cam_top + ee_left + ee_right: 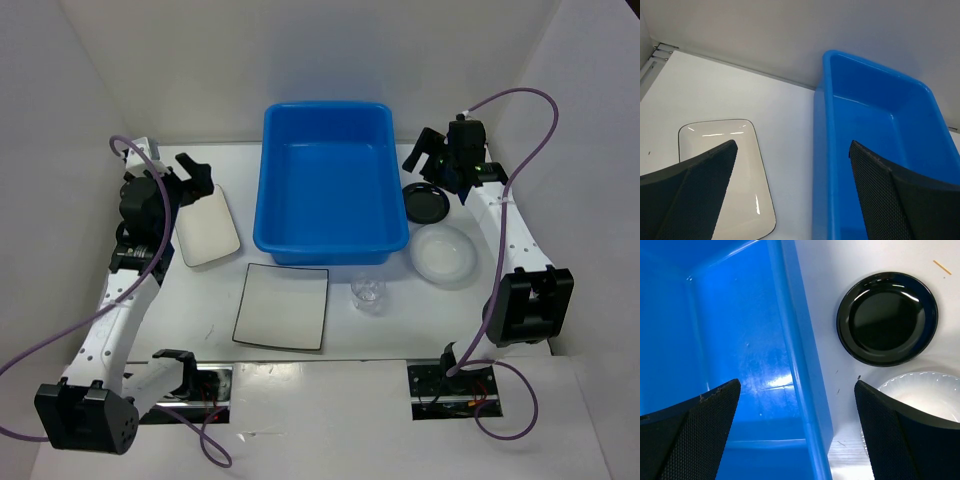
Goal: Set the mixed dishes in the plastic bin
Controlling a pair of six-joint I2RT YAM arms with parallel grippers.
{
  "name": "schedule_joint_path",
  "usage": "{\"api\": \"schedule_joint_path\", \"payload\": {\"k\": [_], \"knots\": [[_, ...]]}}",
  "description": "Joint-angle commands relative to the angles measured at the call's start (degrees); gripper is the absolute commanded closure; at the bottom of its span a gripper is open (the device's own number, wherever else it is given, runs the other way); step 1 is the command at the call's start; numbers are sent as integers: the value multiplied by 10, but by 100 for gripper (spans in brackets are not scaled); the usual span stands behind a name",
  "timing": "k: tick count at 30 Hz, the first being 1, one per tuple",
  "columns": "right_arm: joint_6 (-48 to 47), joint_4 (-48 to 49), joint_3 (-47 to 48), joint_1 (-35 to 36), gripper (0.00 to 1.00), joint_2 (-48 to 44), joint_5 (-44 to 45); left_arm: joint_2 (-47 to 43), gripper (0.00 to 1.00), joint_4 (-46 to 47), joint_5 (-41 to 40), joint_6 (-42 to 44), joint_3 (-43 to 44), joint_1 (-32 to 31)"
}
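Sam: Is the left gripper holding a dish?
Mia: No. It is wide open with nothing in it. The white plate lies under one finger and the blue bin under the other.
Sam: And the right gripper?
Mia: Wide open too, and holding nothing. The bin is below one side of it. The black plate and the clear dish sit below the other side. The square plate and the cup lie back behind both grippers.
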Motion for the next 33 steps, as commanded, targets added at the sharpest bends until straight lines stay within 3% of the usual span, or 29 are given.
{"api": "schedule_joint_path", "payload": {"k": [1,14,26,30,32,33], "knots": [[6,6,10,-2,0,-5,1,-22,0,36,-14,29,9,-1],[-7,17,4,-2,0,-5,-63,-25,0,57,-15,29,-8,-1],[-5,63,-48,-2,0,-65,-58,-20,0,57,-8,37,-8,-1],[-10,49,-42,-2,0,-51,2,74,0,-15,-32,81,36,-11],[-17,32,-29,-2,9,-33,9,79,6,-15,-56,81,36,-16],[-23,25,-19,-2,19,-21,9,85,15,-27,-80,81,48,-17]]}}
